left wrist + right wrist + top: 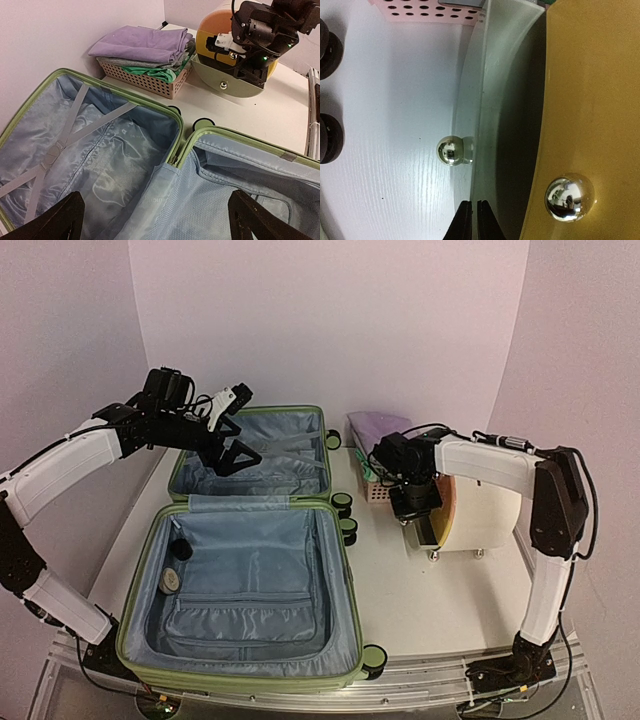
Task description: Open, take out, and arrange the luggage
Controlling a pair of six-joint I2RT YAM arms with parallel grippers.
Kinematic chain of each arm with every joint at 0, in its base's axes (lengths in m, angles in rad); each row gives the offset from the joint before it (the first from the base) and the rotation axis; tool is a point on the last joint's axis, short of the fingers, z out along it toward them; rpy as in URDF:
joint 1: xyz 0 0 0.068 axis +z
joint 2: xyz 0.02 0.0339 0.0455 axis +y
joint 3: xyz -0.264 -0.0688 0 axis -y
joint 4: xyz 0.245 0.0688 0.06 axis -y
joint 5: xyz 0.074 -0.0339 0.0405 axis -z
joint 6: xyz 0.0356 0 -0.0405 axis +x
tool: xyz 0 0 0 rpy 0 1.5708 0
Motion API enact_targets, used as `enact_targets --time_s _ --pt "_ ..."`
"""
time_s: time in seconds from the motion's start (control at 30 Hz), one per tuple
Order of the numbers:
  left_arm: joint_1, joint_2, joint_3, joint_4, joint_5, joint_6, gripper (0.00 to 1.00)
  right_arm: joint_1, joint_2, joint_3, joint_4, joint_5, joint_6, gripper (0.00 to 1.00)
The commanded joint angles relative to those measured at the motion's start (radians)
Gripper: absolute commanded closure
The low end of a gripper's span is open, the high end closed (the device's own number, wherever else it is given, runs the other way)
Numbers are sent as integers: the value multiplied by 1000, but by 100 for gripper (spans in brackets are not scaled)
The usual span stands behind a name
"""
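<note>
Luggage (250, 540) lies fully open on the worktop (420, 600), its two light-green shells flat and hinged side by side, so the opening step looks done. The far half, with its crossed straps (65, 140), shows only bare lining. The near half holds two small round items against its left wall, a dark one (181, 549) and a paler one (171, 581). Taking out therefore seems unfinished. Whether anything sits behind the zipped panel in that half cannot be told from these views.

The left end effector (232, 445) hovers above the far half with its fingers spread wide and nothing between them. The right end effector (474, 212) is well away from the case, down at the front edge of the cream drum (490, 515). Its fingers are pressed together, and nothing is visible in their grip.

A pink basket (150, 82) stacked with folded clothes (140, 42) stands just beyond the luggage wheels, beside the drum. Those clothes may be what has come out so far, though that is only a guess. By my reading, the two small items have yet to be lifted out, and the arranging is not yet complete.
</note>
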Motion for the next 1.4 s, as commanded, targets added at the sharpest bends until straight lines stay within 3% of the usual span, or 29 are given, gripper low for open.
enact_targets --time_s 0.0,0.2,0.37,0.53,0.9,1.13,1.27,1.37 --pt "-1 -26 5 24 -2 3 0 0 -101 -24 -27 39 69 94" --pt "-1 -23 7 25 0 6 0 0 -107 -62 -59 91 107 96" --pt "-1 -25 0 37 3 6 0 0 -55 -112 -19 85 79 91" --pt "-1 -33 0 32 0 7 0 1 0 -179 18 98 85 81" --pt "-1 -23 8 31 6 13 0 -4 -105 -270 180 5 46 50" --pt "-1 -28 -2 22 12 28 0 -39 -167 -350 263 -56 25 41" --pt "-1 -28 -7 -100 83 149 0 -48 -204 -349 272 -77 3 40" --pt "-1 -21 -7 -310 134 384 3 -46 -229 -320 273 -135 -45 40"
